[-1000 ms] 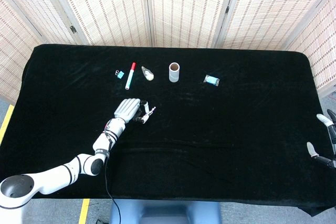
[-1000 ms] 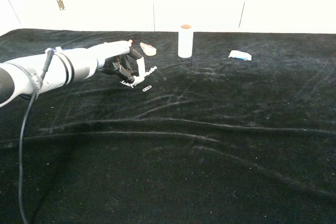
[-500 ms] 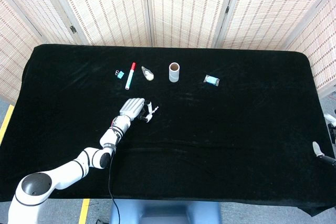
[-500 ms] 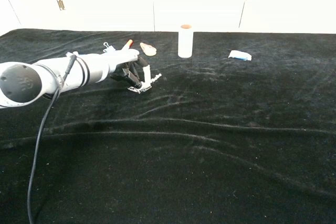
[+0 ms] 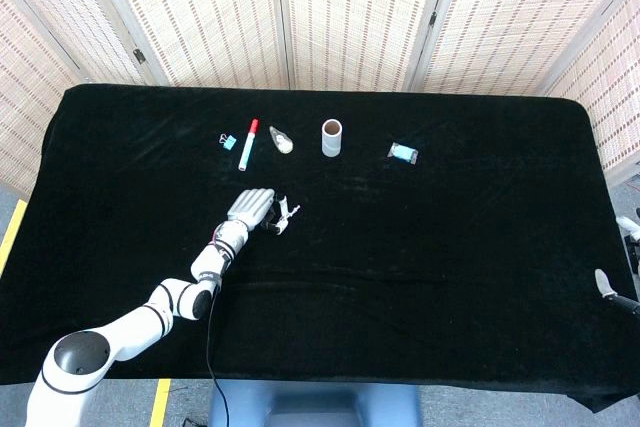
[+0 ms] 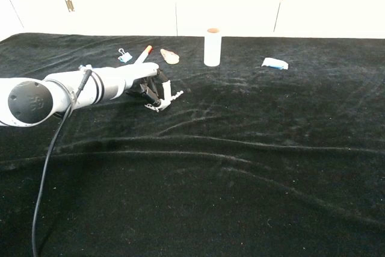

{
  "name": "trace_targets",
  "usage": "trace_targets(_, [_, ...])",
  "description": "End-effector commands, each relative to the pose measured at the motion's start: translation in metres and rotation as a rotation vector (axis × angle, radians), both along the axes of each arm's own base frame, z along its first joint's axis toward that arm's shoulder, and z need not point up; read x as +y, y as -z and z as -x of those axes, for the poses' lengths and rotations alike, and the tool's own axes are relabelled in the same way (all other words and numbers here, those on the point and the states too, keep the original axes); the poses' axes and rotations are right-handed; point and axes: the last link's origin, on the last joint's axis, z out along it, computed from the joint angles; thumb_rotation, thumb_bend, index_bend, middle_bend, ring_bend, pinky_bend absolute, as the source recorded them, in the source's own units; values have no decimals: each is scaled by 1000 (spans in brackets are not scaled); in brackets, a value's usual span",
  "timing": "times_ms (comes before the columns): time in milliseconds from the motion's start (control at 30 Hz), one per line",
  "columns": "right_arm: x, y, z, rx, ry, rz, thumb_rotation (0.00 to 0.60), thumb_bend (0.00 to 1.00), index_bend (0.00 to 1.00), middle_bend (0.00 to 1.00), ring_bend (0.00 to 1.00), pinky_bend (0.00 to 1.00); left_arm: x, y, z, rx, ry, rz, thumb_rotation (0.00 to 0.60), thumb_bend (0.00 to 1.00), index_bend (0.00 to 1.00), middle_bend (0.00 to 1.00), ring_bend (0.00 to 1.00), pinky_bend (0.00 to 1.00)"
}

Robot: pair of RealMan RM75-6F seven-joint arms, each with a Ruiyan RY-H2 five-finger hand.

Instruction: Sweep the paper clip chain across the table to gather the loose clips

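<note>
Shifted slightly back toward lower left since the frame half a second ago: left hand, palm down on the black table, left of frame centre in the head view. Fingers curled down over the paper clip chain, pinching its near end; rest of chain trailing on the cloth just right of the hand. Compared with one second ago, loose clip formerly lying apart on the cloth below the chain no longer separate; small metal cluster now bunched at the fingertips, individual clips too small to tell.

Unchanged along the upper row: blue binder clip, red-capped marker, small beige object, upright paper tube, blue-white packet.

Right hand at right frame edge, only fingertips visible, off the table; open or clenched, cannot tell.
</note>
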Motion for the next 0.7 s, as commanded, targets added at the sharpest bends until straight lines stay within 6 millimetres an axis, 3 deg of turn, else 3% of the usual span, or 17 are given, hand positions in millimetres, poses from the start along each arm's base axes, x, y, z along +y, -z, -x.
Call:
trace_targets(33, [0,0,0,0,-2,-2,600,411,116,0,0,0,1,-2,1,-2,1,-7,600,601,842,1000,1000,1000])
trace_targets(700, [-2,5,-7,7,-33,-26,600,411,117,0,0,0,-2,-32,19,18,12,-99,600,601,842,1000,1000,1000])
